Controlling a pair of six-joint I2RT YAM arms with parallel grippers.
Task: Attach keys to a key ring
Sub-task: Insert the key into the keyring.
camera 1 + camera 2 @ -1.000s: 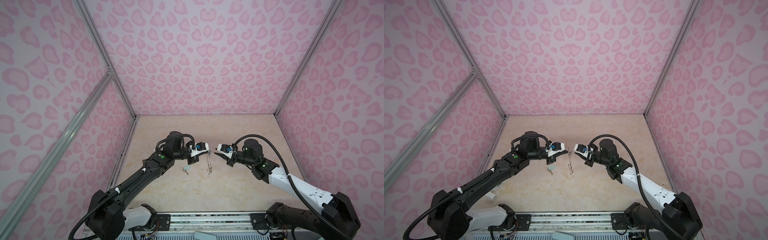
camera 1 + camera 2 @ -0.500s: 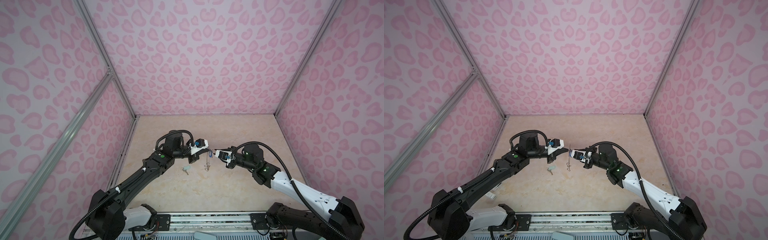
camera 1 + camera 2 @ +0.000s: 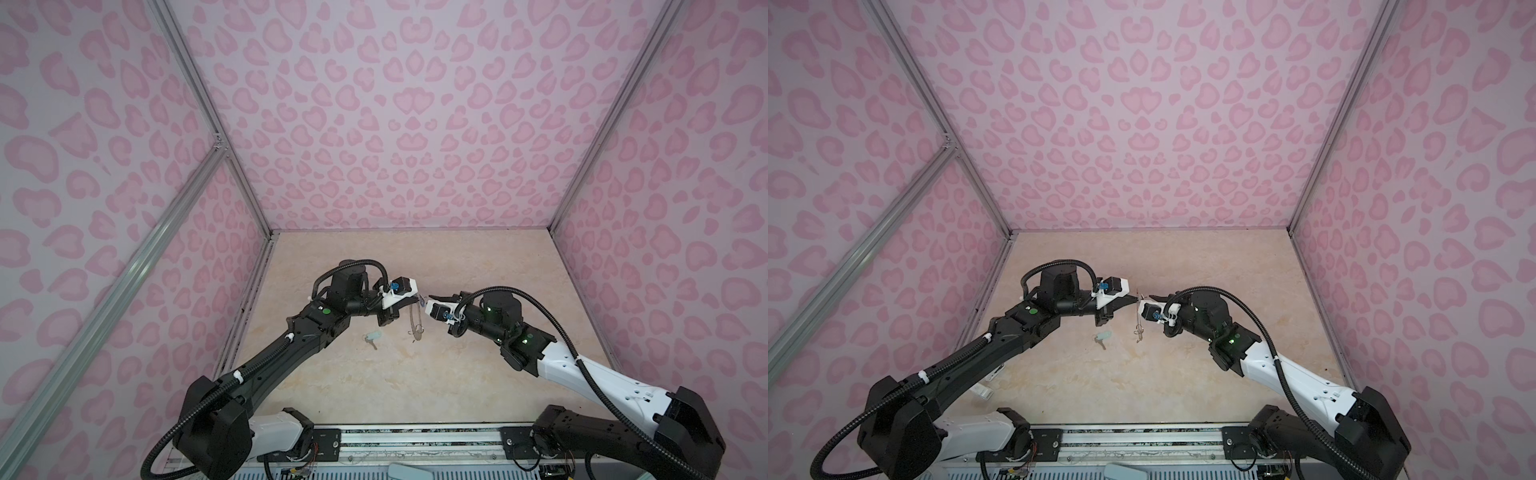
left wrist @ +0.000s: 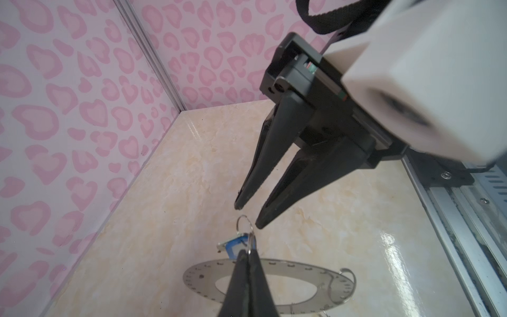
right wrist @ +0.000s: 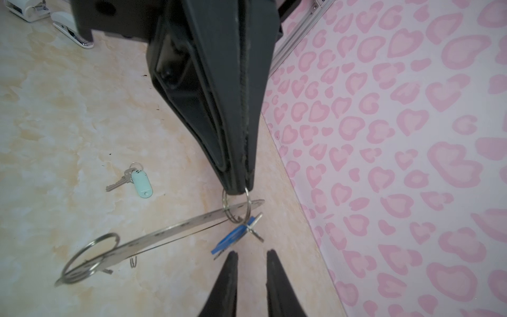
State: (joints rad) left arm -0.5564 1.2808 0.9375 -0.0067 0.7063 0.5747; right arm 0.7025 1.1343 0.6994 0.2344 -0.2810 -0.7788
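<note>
My left gripper (image 4: 248, 251) is shut on a small wire loop (image 5: 236, 204) fixed to the key ring (image 4: 290, 274), a flat grey disc that hangs edge-on above the table (image 3: 411, 320) (image 3: 1138, 322) (image 5: 164, 233). A blue-tagged key (image 5: 230, 238) (image 4: 233, 247) dangles from that loop. My right gripper (image 5: 252, 254) is open by a narrow gap with nothing in it, its tips just short of the blue key; in both top views it faces the left gripper (image 3: 419, 297) tip to tip (image 3: 430, 297) (image 3: 1150, 297). A silver key with a mint green tag (image 5: 141, 182) (image 3: 374, 336) lies on the table.
A larger wire loop (image 5: 90, 258) hangs from the disc's far end. White objects (image 5: 71, 30) (image 3: 982, 390) lie near the front left of the table. Pink patterned walls enclose three sides. A metal rail (image 3: 415, 440) runs along the front edge.
My right gripper reached in low towards the left gripper's tip half a second ago and has drawn back a little. The left gripper has kept its hold on the loop.
</note>
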